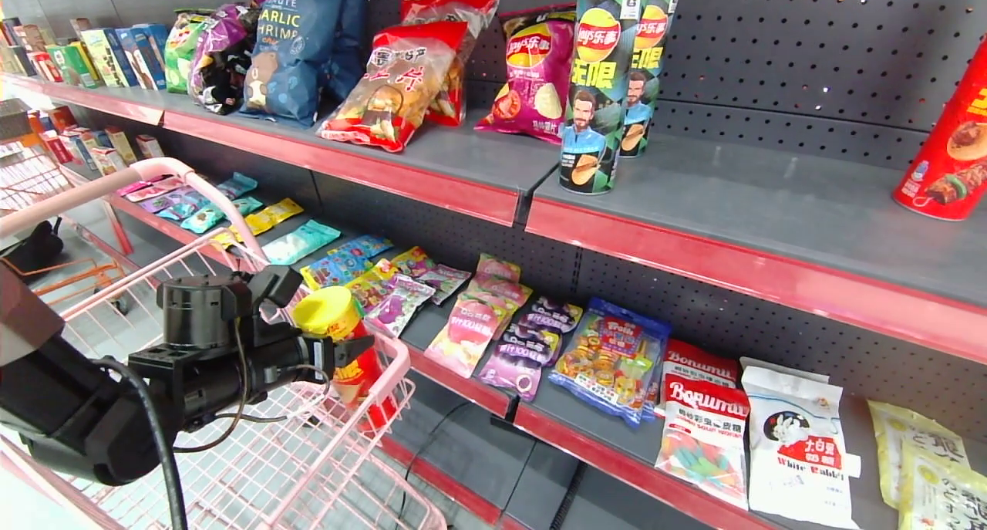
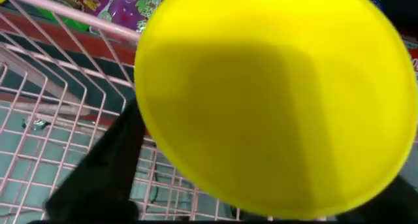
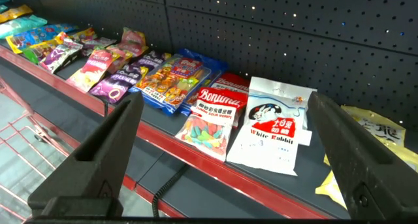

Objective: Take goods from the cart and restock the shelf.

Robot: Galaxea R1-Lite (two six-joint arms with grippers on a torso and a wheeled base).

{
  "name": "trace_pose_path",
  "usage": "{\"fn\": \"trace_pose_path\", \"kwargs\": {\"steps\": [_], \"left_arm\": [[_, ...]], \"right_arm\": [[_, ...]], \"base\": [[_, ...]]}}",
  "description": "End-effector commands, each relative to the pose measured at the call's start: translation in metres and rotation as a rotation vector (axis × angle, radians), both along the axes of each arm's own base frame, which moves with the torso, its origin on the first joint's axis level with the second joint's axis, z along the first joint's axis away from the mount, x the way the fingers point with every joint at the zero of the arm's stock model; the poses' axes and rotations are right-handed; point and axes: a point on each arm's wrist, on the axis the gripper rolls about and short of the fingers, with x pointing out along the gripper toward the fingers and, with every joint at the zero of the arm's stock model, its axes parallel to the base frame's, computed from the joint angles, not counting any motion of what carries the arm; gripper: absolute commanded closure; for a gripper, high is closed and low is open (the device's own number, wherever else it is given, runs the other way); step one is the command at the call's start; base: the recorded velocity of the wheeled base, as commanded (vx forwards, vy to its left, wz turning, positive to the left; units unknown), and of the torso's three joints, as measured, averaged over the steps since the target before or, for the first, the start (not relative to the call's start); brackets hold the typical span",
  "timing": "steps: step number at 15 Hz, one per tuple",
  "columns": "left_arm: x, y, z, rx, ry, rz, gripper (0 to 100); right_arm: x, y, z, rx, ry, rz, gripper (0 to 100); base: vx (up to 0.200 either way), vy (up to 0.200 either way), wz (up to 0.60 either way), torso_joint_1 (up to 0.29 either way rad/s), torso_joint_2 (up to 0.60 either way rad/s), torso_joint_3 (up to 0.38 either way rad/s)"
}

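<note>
While the left gripper [image 1: 345, 351] is just starting to close around a red can [image 1: 361, 382] with a yellow lid [image 1: 325, 312], the can sits upright inside the front corner of the pink cart [image 1: 308, 468], by the rim nearest the shelves. Black fingers [image 1: 356, 348] are around the can's upper body just under the lid. From the left wrist view the lid [image 2: 274, 100] is close up, one dark finger [image 2: 98, 178] beside it and the cart's wire grid [image 2: 39, 139] below.

Right gripper [image 3: 223, 100] is wide open, two black fingers [image 3: 98, 165] far apart, nothing between them, touching nothing. It faces the lower shelf [image 3: 196, 155], where flat candy bags lie in rows: a blue bag [image 3: 171, 77], red bags [image 3: 215, 100] and a white bag [image 3: 274, 123].

Upper shelf [image 1: 732, 198] carries chip bags [image 1: 532, 71] leaning on the pegboard back, two tall green cans [image 1: 597, 90] standing upright near the front edge, and another red can [image 1: 952, 144] tilted at the far right. Bare grey shelf lies between the green cans and that red can. Lower shelf [image 1: 860, 430] in the head view holds the same candy bags, with the white bag [image 1: 798, 445] toward the right.
</note>
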Motion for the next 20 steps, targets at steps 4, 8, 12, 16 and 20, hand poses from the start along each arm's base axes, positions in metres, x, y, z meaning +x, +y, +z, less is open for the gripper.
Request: {"fn": "trace_pose_path", "kwargs": {"steps": [4, 8, 12, 16, 20], "left_arm": [[-0.002, 0.000, -0.001, 0.011, -0.001, 0.005, 100], [-0.027, 0.006, 0.036, -0.007, -0.098, 0.025, 100], [-0.081, 0.025, 0.111, -0.060, -0.234, 0.090, 100], [-0.168, 0.033, 0.177, -0.083, -0.296, 0.082, 100], [-0.207, 0.037, 0.190, -0.054, -0.427, 0.074, 100]], "right_arm": [[0.000, 0.000, 0.000, 0.000, 0.001, 0.001, 0], [0.000, 0.000, 0.000, 0.000, 0.001, 0.001, 0], [0.000, 0.000, 0.000, 0.001, 0.001, 0.001, 0], [0.000, 0.000, 0.000, 0.000, 0.001, -0.002, 0], [0.000, 0.000, 0.000, -0.002, 0.001, -0.002, 0]], "base": [[0.000, 0.000, 0.00, 0.000, 0.00, 0.000], [0.000, 0.000, 0.00, 0.000, 0.00, 0.000], [0.000, 0.000, 0.00, 0.000, 0.00, 0.000], [0.000, 0.000, 0.00, 0.000, 0.00, 0.000], [0.000, 0.000, 0.00, 0.062, -0.22, -0.153]]}}
